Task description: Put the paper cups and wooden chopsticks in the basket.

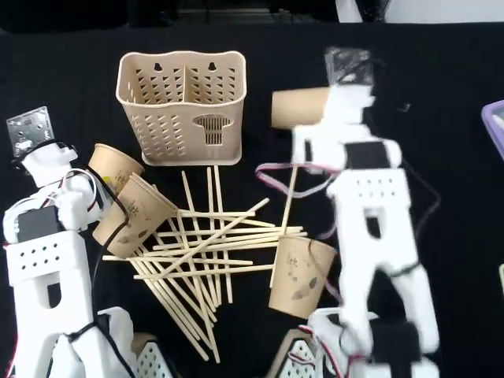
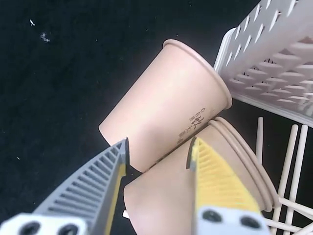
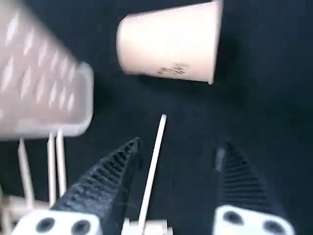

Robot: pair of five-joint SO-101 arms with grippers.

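Note:
The beige slotted basket (image 1: 185, 106) stands at the back of the black table. Three paper cups (image 1: 114, 165) (image 1: 134, 209), two of them nested together, lie tipped beside its left side. My left gripper (image 2: 157, 152) is open right over them, its fingers straddling where the upper cup (image 2: 171, 103) meets the lower two (image 2: 171, 196). A fourth cup (image 1: 303, 106) lies on its side right of the basket. My right gripper (image 3: 177, 149) is open a short way from that cup (image 3: 168, 44), above a single chopstick (image 3: 154, 161). A fifth cup (image 1: 302, 276) lies by the chopstick pile (image 1: 205, 244).
The left arm (image 1: 47, 236) stands at the front left, the right arm (image 1: 370, 205) at centre right, with its cables draped over the table. A purple object (image 1: 494, 122) sits at the right edge. Basket wall (image 2: 274, 58) is close to the left gripper.

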